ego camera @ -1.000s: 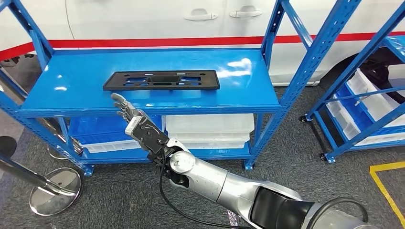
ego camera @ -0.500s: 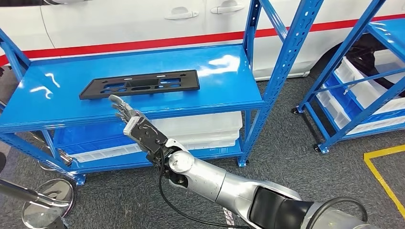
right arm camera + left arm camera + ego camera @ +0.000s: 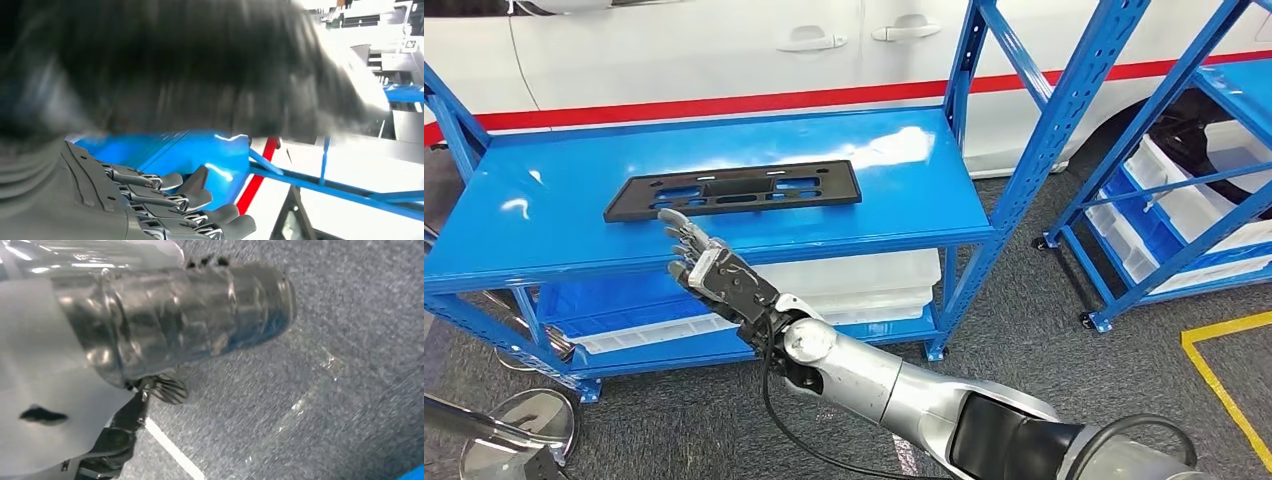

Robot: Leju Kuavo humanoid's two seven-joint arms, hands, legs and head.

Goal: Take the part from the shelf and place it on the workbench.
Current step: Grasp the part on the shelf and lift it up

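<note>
Blue shelf [image 3: 544,215] is being used to hold the flat black part [image 3: 732,189]. Right hand [image 3: 707,265] is being held just before it, fingers [image 3: 200,199] apart, empty.

Pretty blurry shot here. Most of it is grey speckled carpet floor [image 3: 325,340], looks like the short rough office kind. A white painted line [image 3: 172,452] runs diagonally across the carpet. Over the floor there's a shiny silver cylinder [image 3: 175,325] with a wrapped, crinkly look, picking up some blue reflections near its rounded end. Next to it sits a big pale grey smooth panel [image 3: 45,405] with a small dark slot in it. There's a faint glassy curved glare [image 3: 305,400] over the carpet too, can't tell what that is. Tiny sliver of blue [image 3: 416,473] in one corner.
</note>
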